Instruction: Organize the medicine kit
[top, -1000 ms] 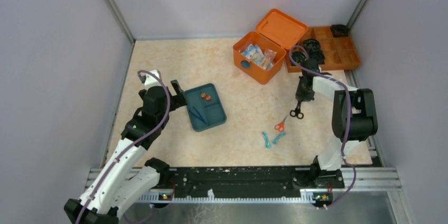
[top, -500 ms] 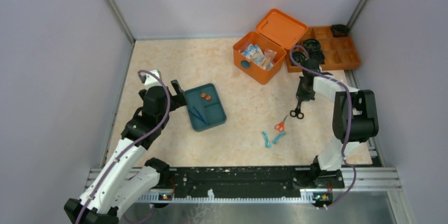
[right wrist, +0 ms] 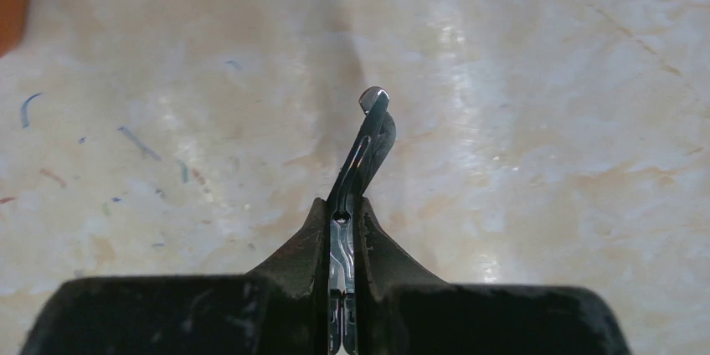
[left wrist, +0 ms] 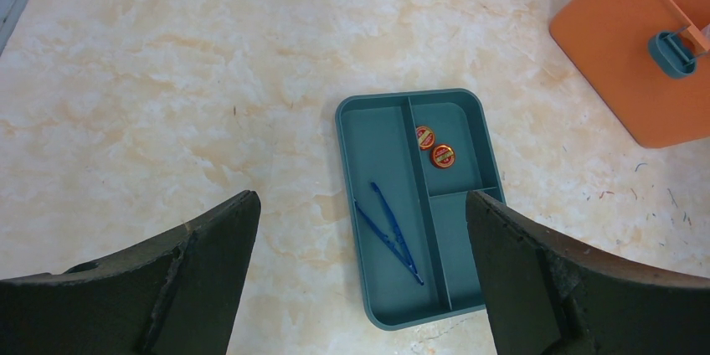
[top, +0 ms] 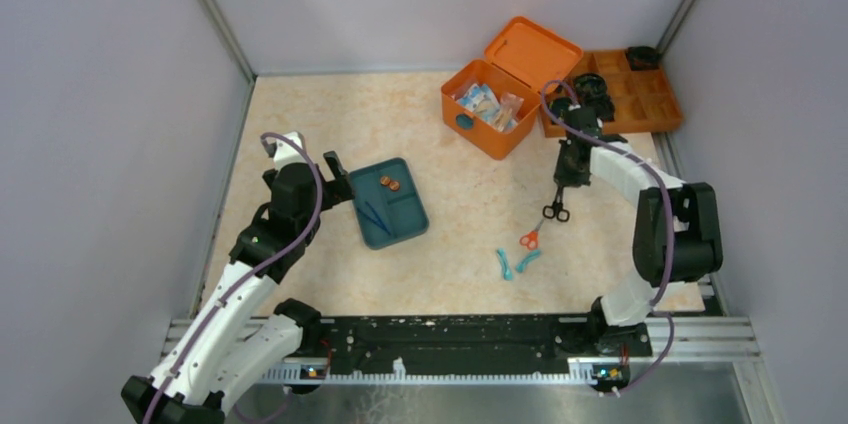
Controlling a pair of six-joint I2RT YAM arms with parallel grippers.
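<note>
The medicine kit (top: 487, 114) is an orange box with its lid (top: 532, 52) swung open and packets inside; its front wall and teal latch show in the left wrist view (left wrist: 645, 62). My right gripper (top: 566, 180) (right wrist: 343, 208) is shut on the metal blades of black-handled scissors (top: 555, 211) (right wrist: 366, 133), just right of the kit and above the table. My left gripper (top: 335, 179) (left wrist: 360, 198) hangs wide open over the left side of the teal tray (top: 394, 202) (left wrist: 393, 204), holding nothing.
The teal tray holds blue tweezers (left wrist: 389, 234) and two round tins (left wrist: 434, 146). Orange-handled scissors (top: 530, 238) and teal clips (top: 515, 263) lie on the table in front of the right gripper. A flat orange divided tray (top: 640, 94) stands at the back right by the wall.
My right gripper has moved a little left and toward the back, carrying the black scissors with it. The left arm has not moved.
</note>
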